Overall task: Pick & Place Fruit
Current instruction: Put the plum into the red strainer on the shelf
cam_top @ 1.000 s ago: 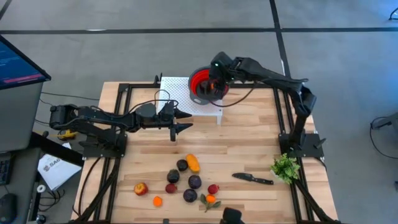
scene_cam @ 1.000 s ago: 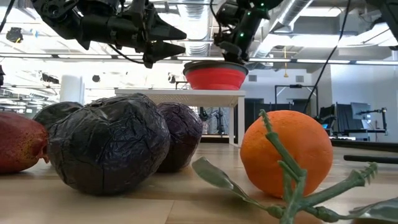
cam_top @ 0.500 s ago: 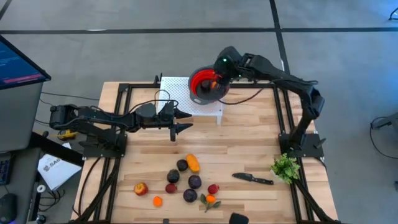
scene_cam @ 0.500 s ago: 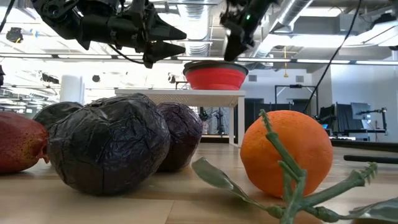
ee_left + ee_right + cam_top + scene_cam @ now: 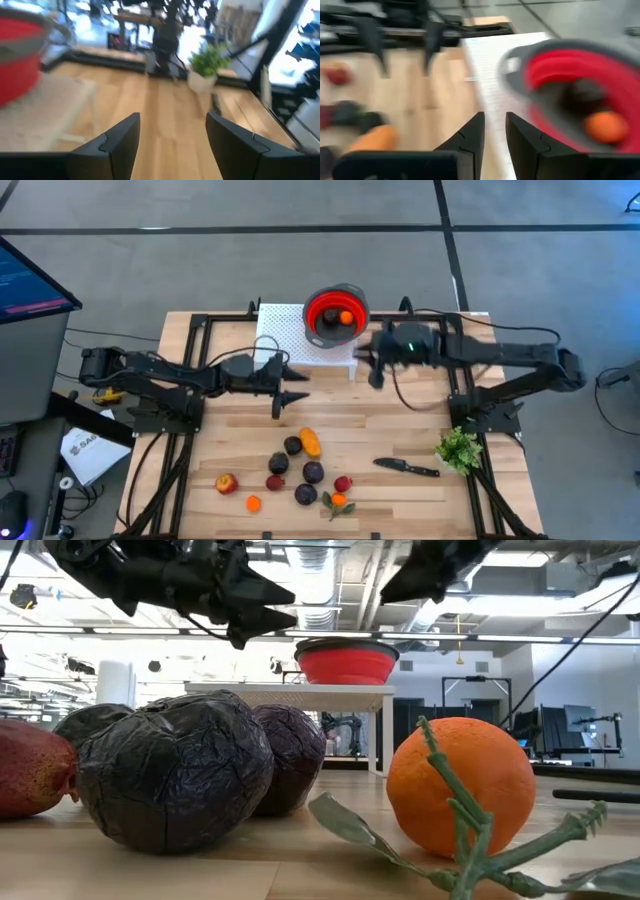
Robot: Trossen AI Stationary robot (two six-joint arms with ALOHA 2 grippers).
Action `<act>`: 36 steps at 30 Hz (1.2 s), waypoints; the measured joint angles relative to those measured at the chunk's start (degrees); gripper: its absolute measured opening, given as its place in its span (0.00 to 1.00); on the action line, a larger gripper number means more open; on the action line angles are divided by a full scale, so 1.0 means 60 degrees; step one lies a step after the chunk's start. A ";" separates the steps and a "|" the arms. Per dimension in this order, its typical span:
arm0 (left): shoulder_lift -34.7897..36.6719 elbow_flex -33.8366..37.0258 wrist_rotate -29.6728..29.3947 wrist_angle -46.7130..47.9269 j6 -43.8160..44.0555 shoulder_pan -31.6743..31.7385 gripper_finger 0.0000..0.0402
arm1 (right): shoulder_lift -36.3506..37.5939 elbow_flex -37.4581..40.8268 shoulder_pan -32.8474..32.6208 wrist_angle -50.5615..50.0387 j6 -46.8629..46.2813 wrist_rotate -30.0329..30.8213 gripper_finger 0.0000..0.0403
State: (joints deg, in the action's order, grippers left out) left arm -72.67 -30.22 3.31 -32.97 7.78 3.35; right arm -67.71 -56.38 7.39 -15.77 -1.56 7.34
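Note:
Several fruit lie at the table's near middle: an elongated orange piece (image 5: 311,442), dark purple pieces (image 5: 313,472), red ones (image 5: 274,482), a red-yellow one (image 5: 227,483) and an orange with leaves (image 5: 338,501). A red bowl (image 5: 335,315) stands on a white stand (image 5: 300,338) at the far middle, with a small orange piece (image 5: 346,318) and a dark piece (image 5: 584,92) in it. My right gripper (image 5: 371,366) hangs right of the stand, narrowly open, with nothing between its fingers (image 5: 495,120). My left gripper (image 5: 292,384) hovers open near the stand's front.
A black knife (image 5: 405,468) and a green leafy bunch (image 5: 459,448) lie at the near right. A black frame (image 5: 200,330) runs along the table's edges. Bare wood lies between the stand and the fruit.
My right gripper has drawn back from above the red bowl toward the table's right and near side, and hangs beside the stand now. The small orange piece, which was under that gripper, lies uncovered in the bowl.

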 joint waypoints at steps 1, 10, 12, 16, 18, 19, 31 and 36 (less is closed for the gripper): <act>0.0050 0.0000 -0.0011 0.0220 -0.0025 -0.0180 0.54 | 0.0169 0.0328 -0.0298 0.0200 -0.0229 0.0003 0.18; 0.0145 -0.0002 -0.1493 0.2632 -0.0019 -0.2822 0.54 | -0.0261 0.1425 -0.2461 0.0954 -0.1746 -0.0008 0.18; -0.0007 -0.0001 -0.2054 0.2988 0.0474 -0.3400 0.54 | -0.0672 0.1435 -0.2692 0.1266 -0.1905 -0.0004 0.18; -0.0359 0.0016 -0.2505 0.2973 0.1917 -0.3971 0.57 | -0.1543 0.1428 -0.3008 0.2257 -0.1671 -0.0005 0.18; -0.0583 0.0079 -0.2598 0.2994 0.2435 -0.4109 0.61 | -0.1917 0.1428 -0.3056 0.2716 -0.1559 -0.0020 0.18; -0.0755 0.0104 -0.2678 0.2963 0.2708 -0.4126 0.63 | -0.2081 0.1428 -0.3056 0.2924 -0.1515 -0.0024 0.18; -0.3003 0.0198 -0.3523 0.2263 0.4725 -0.4144 0.84 | -0.2649 0.1431 -0.3038 0.3613 -0.1417 -0.0004 0.18; -0.3489 0.0098 -0.3821 0.2170 0.4831 -0.4144 0.80 | -0.2544 0.1424 -0.3034 0.3607 -0.1395 -0.0004 0.18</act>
State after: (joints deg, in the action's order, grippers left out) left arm -93.61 -29.63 -19.61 -19.95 36.77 -21.52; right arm -82.97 -47.83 -10.81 5.87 -9.93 7.31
